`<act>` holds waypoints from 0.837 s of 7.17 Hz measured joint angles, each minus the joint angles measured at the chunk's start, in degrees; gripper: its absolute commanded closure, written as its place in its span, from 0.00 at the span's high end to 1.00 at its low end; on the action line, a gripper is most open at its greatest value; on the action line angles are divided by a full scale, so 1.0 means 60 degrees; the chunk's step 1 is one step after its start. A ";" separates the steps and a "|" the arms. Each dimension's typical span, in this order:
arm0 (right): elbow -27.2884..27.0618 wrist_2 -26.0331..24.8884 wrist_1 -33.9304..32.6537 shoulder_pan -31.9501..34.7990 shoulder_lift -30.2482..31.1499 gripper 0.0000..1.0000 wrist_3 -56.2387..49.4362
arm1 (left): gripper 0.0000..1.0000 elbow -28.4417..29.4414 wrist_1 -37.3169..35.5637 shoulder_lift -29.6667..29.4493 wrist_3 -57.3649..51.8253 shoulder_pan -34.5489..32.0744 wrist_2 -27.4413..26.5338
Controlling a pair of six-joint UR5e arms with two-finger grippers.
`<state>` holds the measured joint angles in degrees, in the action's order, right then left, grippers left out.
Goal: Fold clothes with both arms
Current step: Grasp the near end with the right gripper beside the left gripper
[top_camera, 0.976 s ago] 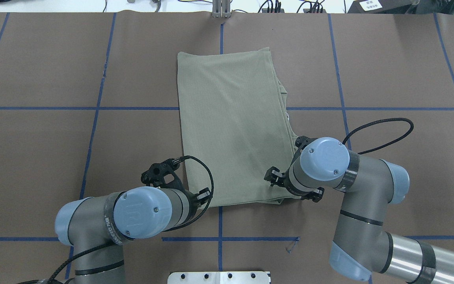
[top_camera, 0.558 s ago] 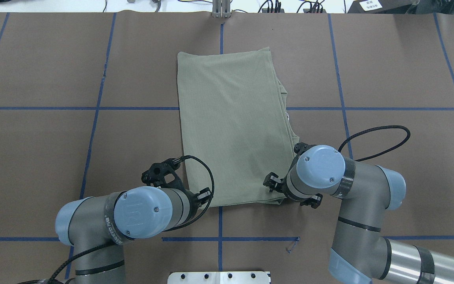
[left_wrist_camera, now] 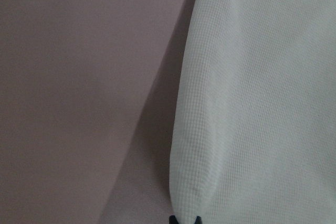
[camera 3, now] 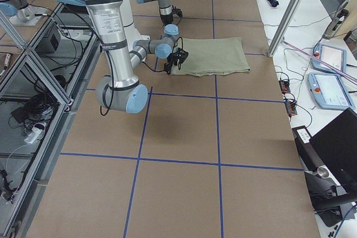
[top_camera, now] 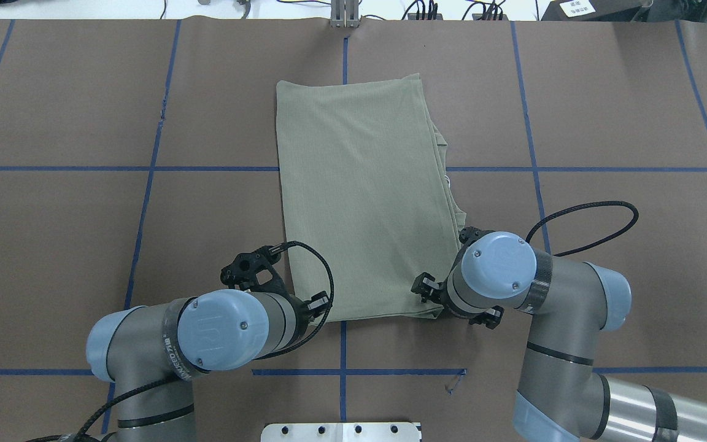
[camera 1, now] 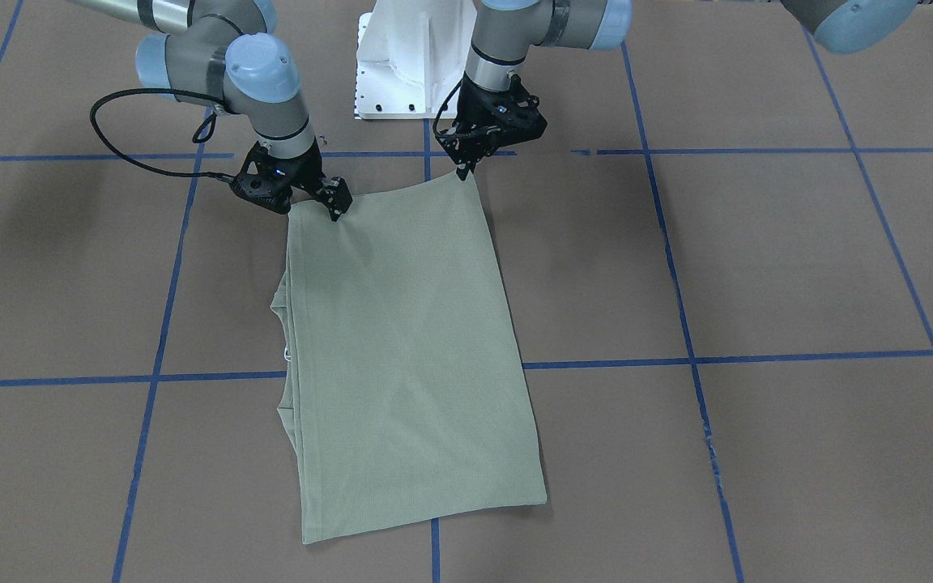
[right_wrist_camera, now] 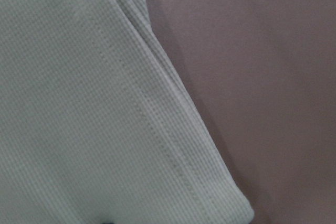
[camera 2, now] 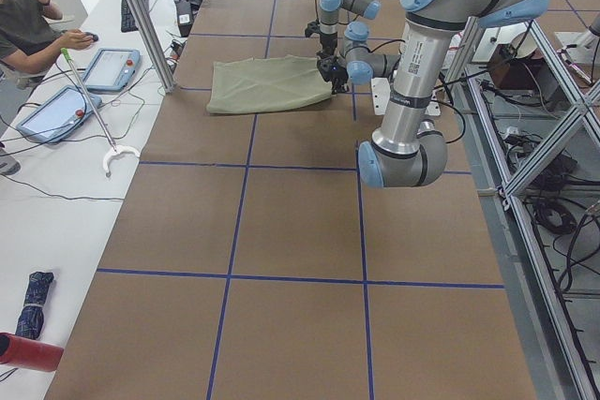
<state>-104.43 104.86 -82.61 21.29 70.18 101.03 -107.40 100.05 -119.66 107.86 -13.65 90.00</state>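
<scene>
Shirt [top_camera: 359,196] lies folded lengthwise mid-table. From the robot's side, the left gripper [camera 1: 463,170] is pinching its 7 o'clock corner. The right gripper [camera 1: 335,206] sits at 5 o'clock, wide open, not clamped. Probably set to fold toward 12.

Left arm [top_camera: 224,331]: elbow bent, wrist pointing straight down, low over table. Left gripper [camera 1: 463,170]: fingers drawn to a point, pinching shirt [camera 1: 402,340] corner. Wrist view shows fingertips [left_wrist_camera: 174,218] close together at cloth edge. Right arm [top_camera: 501,264]: forearm angled inward, wrist straight down. Right gripper [camera 1: 295,201]: low at other near corner, fingers spread wide.
</scene>
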 measured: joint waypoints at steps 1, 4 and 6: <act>-0.0004 0.0002 -0.0006 -0.0007 -0.0029 0.22 0.0067 | 0.00 0.0000 -0.0001 0.0005 -0.0002 -0.0023 0.0000; -0.0044 0.0017 -0.0003 -0.0006 -0.0109 0.00 0.0149 | 0.00 0.0000 0.0009 0.0006 -0.0004 -0.0069 0.0000; -0.0066 0.0014 -0.0018 0.0079 -0.0188 0.00 0.0151 | 0.00 0.0000 0.0010 0.0006 -0.0004 -0.0080 0.0000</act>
<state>-104.82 104.94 -82.72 21.76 69.06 101.94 -107.40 100.11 -119.62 107.84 -14.13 90.00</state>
